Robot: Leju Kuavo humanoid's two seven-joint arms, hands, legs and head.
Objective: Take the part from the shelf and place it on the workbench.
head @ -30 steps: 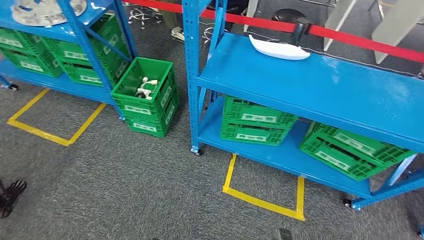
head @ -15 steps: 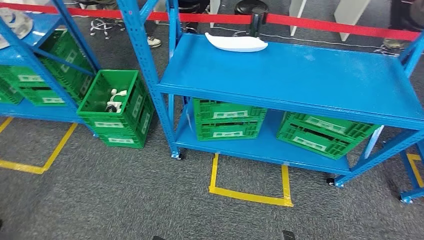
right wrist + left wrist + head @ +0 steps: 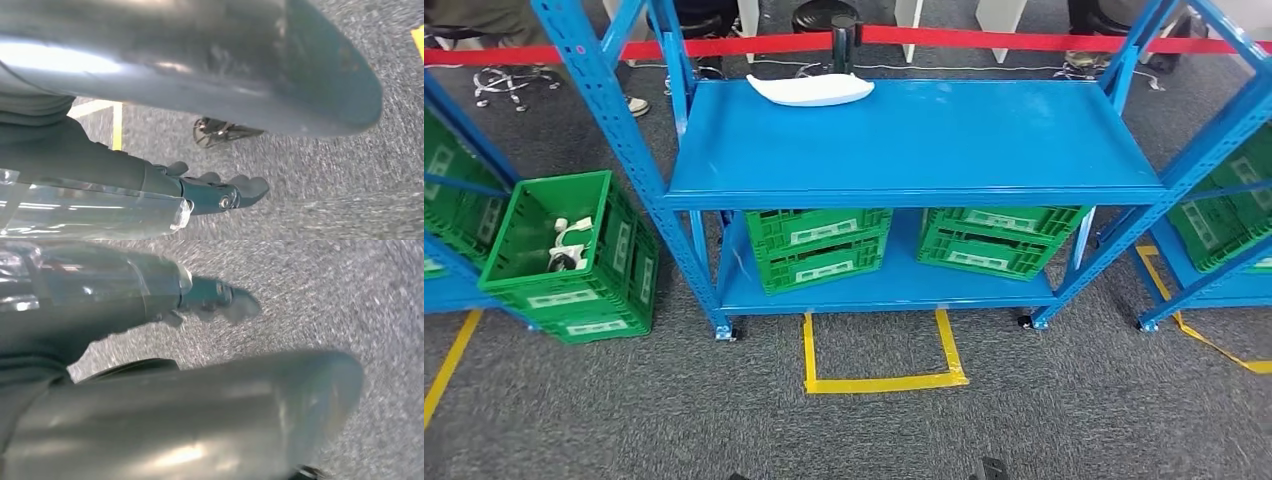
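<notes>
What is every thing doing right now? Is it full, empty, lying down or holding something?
white part: lying flat at the back of the top shelf, untouched.
floor crate: open, small white pieces inside.
lower-shelf crates: stacked, contents hidden.
red barrier tape: stretched taut behind the shelf.
left hand: holds nothing, over carpet.
right hand: holds nothing, fingers extended, over carpet.

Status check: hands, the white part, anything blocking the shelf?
Left hand and right hand hang over carpet, holding nothing. White part lies at the blue shelf's back edge, untouched. Nothing in front of the shelf.
</notes>
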